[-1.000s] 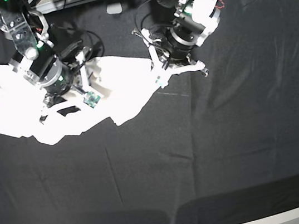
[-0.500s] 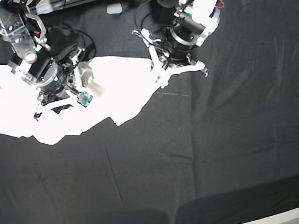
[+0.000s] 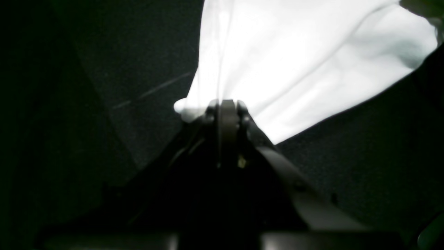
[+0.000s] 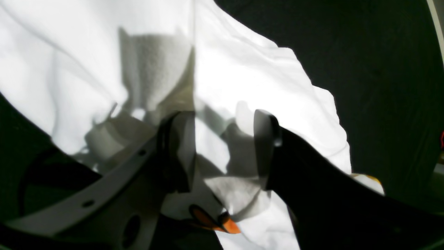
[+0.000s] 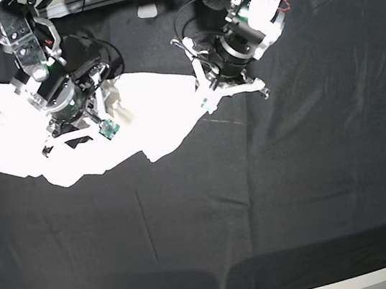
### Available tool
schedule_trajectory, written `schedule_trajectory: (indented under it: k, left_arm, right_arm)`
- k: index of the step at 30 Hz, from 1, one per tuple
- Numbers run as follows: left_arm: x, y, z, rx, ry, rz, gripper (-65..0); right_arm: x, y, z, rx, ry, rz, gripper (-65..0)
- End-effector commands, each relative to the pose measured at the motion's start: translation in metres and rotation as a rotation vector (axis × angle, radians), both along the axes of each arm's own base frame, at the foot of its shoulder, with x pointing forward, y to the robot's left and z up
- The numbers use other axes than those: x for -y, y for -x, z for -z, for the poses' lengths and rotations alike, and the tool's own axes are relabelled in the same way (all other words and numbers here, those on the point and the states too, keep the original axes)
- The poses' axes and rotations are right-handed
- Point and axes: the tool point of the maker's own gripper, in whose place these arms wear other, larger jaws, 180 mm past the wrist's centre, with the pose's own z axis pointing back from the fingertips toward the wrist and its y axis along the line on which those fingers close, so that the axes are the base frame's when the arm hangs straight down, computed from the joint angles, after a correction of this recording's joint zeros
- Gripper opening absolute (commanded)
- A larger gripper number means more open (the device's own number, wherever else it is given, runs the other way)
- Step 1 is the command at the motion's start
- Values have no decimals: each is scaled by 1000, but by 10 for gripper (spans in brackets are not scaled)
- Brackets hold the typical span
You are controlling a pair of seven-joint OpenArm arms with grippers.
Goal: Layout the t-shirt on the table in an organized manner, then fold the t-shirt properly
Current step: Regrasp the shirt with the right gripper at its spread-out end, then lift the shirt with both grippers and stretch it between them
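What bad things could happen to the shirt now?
1. The left gripper is shut on just a tiny corner of the white cotton t-shirt. If that arm pulls, the corner might slip out.
2. The right gripper hangs open over bunched folds. Closing there could pinch several layers together, so the shirt stays crumpled.
3. The shirt lies near the far side of the wrinkled black cloth table, so spreading it flat may need dragging, which could add creases.

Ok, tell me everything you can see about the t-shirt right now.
The t-shirt is white, soft cotton-looking cloth, crumpled and unfolded on the black table, far left of the base view. Its reverse faces up; a bit of orange print peeks out. The left gripper, jaws shut, pinches one edge. The right gripper sits over it, jaws apart with cloth between them.
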Motion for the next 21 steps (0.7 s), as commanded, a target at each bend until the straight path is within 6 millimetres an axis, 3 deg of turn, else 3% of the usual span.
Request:
schedule_trajectory:
  k: [1, 3, 6, 14, 21]
  left_arm:
    - [3, -6, -11, 36, 20, -3, -650]
    - [3, -7, -11, 36, 20, -3, -650]
    - [3, -7, -11, 38, 20, -3, -650]
    - [3, -9, -13, 49, 28, -5, -650]
    - [3, -8, -12, 44, 24, -6, -650]
  right_arm:
    - [5, -7, -11, 37, 14, 3, -414]
    - [13, -8, -12, 41, 42, 21, -484]
    - [25, -14, -19, 88, 89, 58, -650]
    - [79, -32, -64, 272, 285, 184, -650]
    - [170, -34, -120, 368, 359, 439, -650]
